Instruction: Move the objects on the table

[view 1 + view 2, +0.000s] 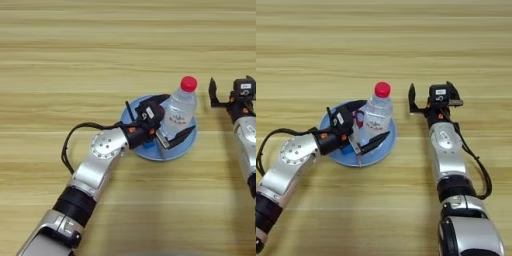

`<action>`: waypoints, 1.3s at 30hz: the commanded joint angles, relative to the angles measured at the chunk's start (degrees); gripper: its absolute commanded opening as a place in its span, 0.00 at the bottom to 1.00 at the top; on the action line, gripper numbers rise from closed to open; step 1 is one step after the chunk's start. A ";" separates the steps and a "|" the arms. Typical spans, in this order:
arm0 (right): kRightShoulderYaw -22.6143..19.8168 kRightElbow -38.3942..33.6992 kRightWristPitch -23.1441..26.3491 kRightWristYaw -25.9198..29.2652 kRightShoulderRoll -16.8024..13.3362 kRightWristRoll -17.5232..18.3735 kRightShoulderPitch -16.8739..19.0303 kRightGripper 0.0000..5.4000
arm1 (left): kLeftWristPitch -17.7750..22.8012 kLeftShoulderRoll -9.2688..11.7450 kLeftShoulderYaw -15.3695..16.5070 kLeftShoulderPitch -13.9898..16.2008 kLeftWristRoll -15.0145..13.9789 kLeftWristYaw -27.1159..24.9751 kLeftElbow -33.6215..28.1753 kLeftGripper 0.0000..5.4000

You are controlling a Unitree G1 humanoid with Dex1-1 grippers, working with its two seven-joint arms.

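Left hand [367, 125] has its fingers spread around the bottle [377, 114] on the plate [387, 145] — not yet clamped; right hand [433, 102] open, idle beside it — nothing evidently moved.

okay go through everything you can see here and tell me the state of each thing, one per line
Water bottle: upright on the plate, red cap on, between the left gripper's fingers.
Blue plate: flat on the table, under the bottle.
Scissors: on the plate, mostly hidden; a red handle and part of the grey blades show.
Left gripper: open around the bottle.
Right gripper: open, empty, right of the plate.
Table: bare wood beyond the plate.
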 commanded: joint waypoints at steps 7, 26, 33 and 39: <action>0.38 -0.81 0.94 -0.34 0.47 -0.24 -0.53 0.99 | -1.20 -2.15 0.39 -4.32 0.98 0.49 4.97 1.00; 0.44 -2.17 1.44 -0.54 0.87 -0.42 -0.03 0.99 | -4.56 -5.16 1.61 -9.23 2.44 2.95 15.66 1.00; 0.39 -3.00 1.70 -0.43 0.80 -0.38 0.38 0.99 | -5.92 -6.06 2.84 -10.16 3.04 4.08 19.05 1.00; 0.38 -3.53 2.02 -0.39 0.78 -0.38 0.61 1.00 | -7.02 -6.68 3.59 -10.66 2.75 4.15 21.13 0.92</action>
